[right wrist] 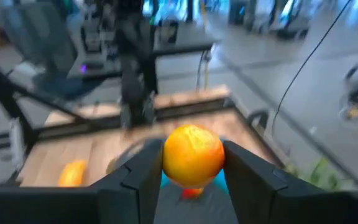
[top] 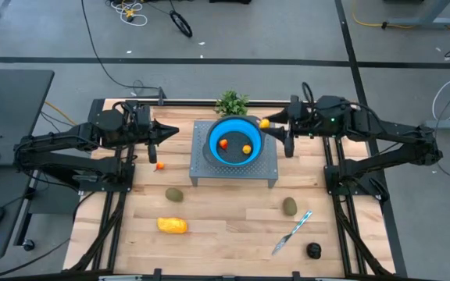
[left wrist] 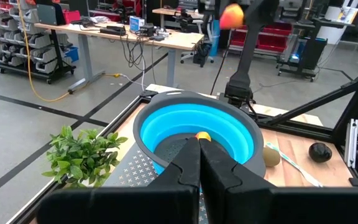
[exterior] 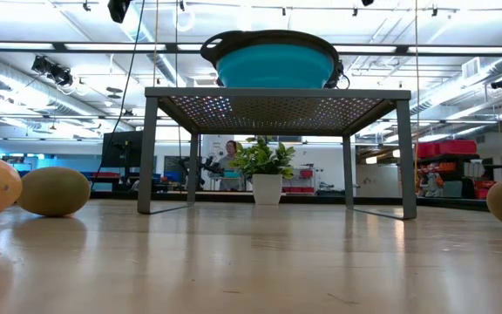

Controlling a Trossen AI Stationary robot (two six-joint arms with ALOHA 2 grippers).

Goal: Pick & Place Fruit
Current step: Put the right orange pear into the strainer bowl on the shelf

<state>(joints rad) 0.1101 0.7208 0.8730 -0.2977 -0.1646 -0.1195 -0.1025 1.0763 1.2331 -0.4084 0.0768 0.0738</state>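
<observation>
A blue bowl (top: 233, 134) sits on a grey perforated stand (top: 266, 168) at mid-table, with two tiny orange fruits (top: 223, 143) (top: 247, 149) inside. My right gripper (top: 269, 123) is at the bowl's far-right rim, shut on another tiny orange fruit (right wrist: 192, 155). My left gripper (top: 172, 133) hovers shut just left of the stand; its closed fingers (left wrist: 200, 152) point at the bowl (left wrist: 194, 127). On the table lie one tiny orange (top: 160, 165), two olive ovals (top: 175, 194) (top: 289, 206), a yellow-orange oblong (top: 172, 225) and a near-black round (top: 313, 250). My right gripper pinches the tiny orange fruit between its two fingers, one on each side of it (right wrist: 166, 158). The fingers (right wrist: 143, 177) come roughly level from the table's right side. The fruit is lifted clear, above the bowl's rim (top: 256, 125).
A green plant sprig (top: 231, 102) stands at the far edge behind the stand. A knife with a light-blue handle (top: 291, 232) lies near the right olive oval. From table height, the stand's legs (exterior: 149, 153) (exterior: 405, 157) leave open room underneath. Bare wood lies in the near middle.
</observation>
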